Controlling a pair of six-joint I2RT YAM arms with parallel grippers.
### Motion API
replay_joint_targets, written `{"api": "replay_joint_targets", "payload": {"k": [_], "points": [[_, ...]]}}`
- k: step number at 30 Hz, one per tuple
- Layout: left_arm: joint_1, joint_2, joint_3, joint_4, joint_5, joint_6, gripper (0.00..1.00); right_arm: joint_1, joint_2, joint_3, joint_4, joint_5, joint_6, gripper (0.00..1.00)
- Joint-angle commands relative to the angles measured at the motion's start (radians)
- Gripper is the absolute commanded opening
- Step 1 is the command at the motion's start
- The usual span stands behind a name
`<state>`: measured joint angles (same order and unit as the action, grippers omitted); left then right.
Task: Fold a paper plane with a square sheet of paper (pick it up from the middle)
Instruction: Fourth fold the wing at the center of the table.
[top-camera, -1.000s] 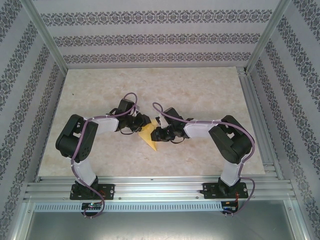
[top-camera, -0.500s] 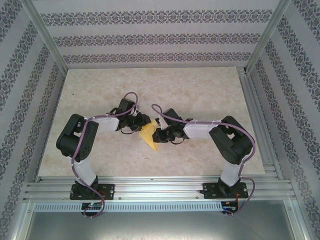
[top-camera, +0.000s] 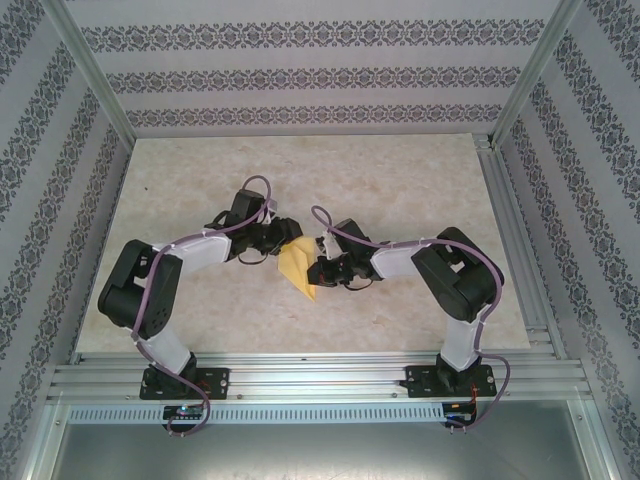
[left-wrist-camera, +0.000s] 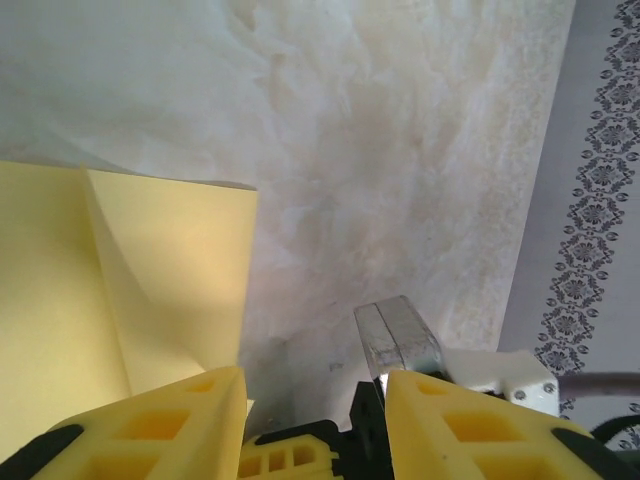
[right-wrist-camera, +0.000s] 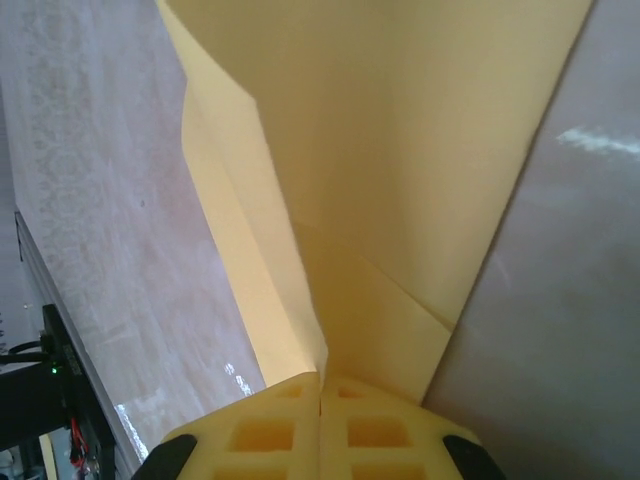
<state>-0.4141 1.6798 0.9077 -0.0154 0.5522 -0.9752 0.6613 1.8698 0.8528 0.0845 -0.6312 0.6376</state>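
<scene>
Now, my right fingers (right-wrist-camera: 260, 440): pressed together on the narrow end of the folded sheet (right-wrist-camera: 400, 150).
My left fingers (left-wrist-camera: 150, 420): apart, the sheet just beside one, nothing between them.
Sheet: between both arms, over the table (top-camera: 400, 180).
Risk: with a single pinch, thin paper may pivot, sag or tear, spoiling the creases.

The pale-yellow paper plane (top-camera: 298, 268) is lying mid-frame in the top view, partly folded, its layers overlapping along diagonal creases and its pointed tip aiming toward the lower edge.
</scene>
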Motion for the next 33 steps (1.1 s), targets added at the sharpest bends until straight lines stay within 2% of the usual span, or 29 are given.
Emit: {"api": "replay_joint_targets", "payload": {"k": [1, 7, 23, 31, 33], "points": [[-0.034, -0.026, -0.038, 0.026, 0.002, 0.001, 0.41, -0.017, 0.023, -0.018, 0.096, -0.049, 0.035, 0.04], [-0.061, -0.003, -0.054, 0.075, 0.011, -0.029, 0.34, -0.032, 0.013, -0.050, 0.153, -0.076, 0.071, 0.06], [-0.075, 0.067, -0.064, 0.124, -0.017, -0.058, 0.31, -0.046, 0.008, -0.074, 0.198, -0.088, 0.094, 0.10], [-0.075, 0.148, -0.050, 0.162, -0.026, -0.074, 0.28, -0.044, -0.019, -0.079, 0.156, -0.053, 0.064, 0.19], [-0.075, 0.153, -0.049, 0.167, -0.027, -0.077, 0.27, -0.039, -0.041, -0.074, 0.109, -0.028, 0.032, 0.24]]}}
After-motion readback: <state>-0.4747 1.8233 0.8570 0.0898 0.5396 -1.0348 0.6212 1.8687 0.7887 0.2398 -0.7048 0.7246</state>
